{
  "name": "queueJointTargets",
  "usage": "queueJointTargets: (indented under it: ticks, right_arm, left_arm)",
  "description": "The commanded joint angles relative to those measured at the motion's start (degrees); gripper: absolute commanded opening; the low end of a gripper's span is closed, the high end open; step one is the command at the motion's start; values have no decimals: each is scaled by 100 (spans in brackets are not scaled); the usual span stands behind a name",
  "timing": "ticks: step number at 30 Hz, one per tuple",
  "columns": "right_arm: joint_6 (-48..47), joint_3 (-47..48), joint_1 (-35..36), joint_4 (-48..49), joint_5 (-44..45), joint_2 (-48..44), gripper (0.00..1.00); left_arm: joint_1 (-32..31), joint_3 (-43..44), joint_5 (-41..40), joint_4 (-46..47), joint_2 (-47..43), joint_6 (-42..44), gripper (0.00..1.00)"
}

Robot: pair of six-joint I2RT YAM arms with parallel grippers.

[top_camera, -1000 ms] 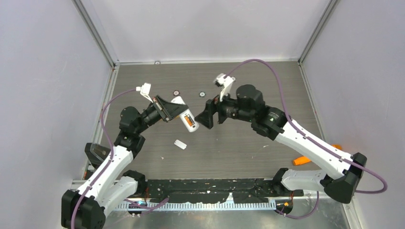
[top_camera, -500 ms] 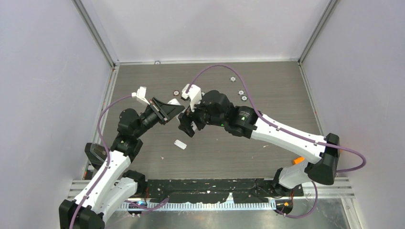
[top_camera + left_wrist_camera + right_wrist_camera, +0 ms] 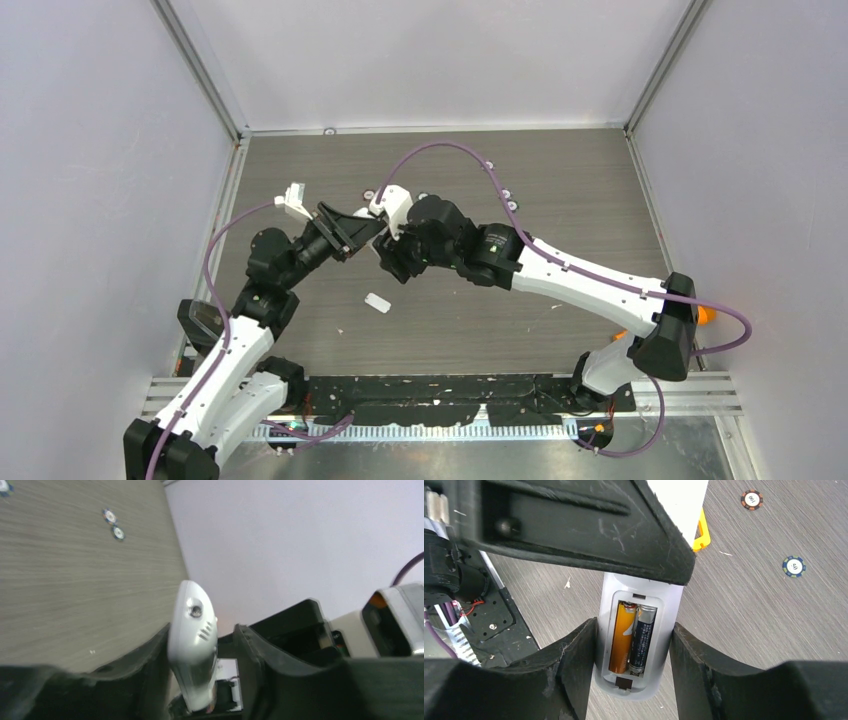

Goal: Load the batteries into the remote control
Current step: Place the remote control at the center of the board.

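Grey wood-grain table (image 3: pixel 570 200) stands inside pale lilac walls (image 3: pixel 430 60), with metal framing at the far corners. Small round tokens (image 3: pixel 751 500) lie toward the far edge, a yellow triangle (image 3: pixel 701 535) lies on the surface not far from them, and a short white tab (image 3: pixel 377 302) rests left of the middle. Remote control (image 3: pixel 634 584) is held aloft between both arms, above the surface and left of its middle. Right gripper (image 3: pixel 633 627) is closed partway on the long sides of one end. Left gripper (image 3: pixel 202 630) straddles the other end. One finger lies against the casing and a gap shows at the other, so whether it grips cannot be told. Batteries (image 3: pixel 623 637) sit side by side in the open bay, orange beside dark, with no cover fitted. Risks, as judged: if one gripper lets go before the other's hold is firm, the remote may pivot and fall. With the bay uncovered, a tilt or jolt may shed a battery. Opposed pulls from the two arms may twist the casing.
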Motion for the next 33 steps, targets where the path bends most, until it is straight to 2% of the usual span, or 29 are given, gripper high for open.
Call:
queueJointTargets:
  ticks: [1,3,4,7,11,15,23,33]
  right_arm:
    - [-273,166,30,-41,312,-16,25]
    - [-405,77,0,-127,352,-52,24]
    - [-437,19,-68,-150,324,-76,23]
    - [-622,-484,-296,-178,41,-276,21]
    - [-1299,-1186,-552,-194,-561,-453,20]
    - [-2015,-1454,-576,-389,-635,-179,18]
    - [-3075,-1162,-579,-734,-167,805,17]
    - [-3276,-1238,-577,-686,-239,1540,18]
  left_arm:
    - [23,106,-101,-187,-58,229,59]
    - [29,281,-264,-716,-98,560,72]
    - [37,382,-384,-1057,-124,775,82]
    - [157,702,-941,-2327,-180,1263,91]
    - [550,790,-1470,-3594,-153,1497,93]
    - [982,631,-1473,-3988,-7,1577,93]
    - [1266,460,-1267,-3865,121,1692,91]
    - [1316,293,-839,-3485,245,1699,90]
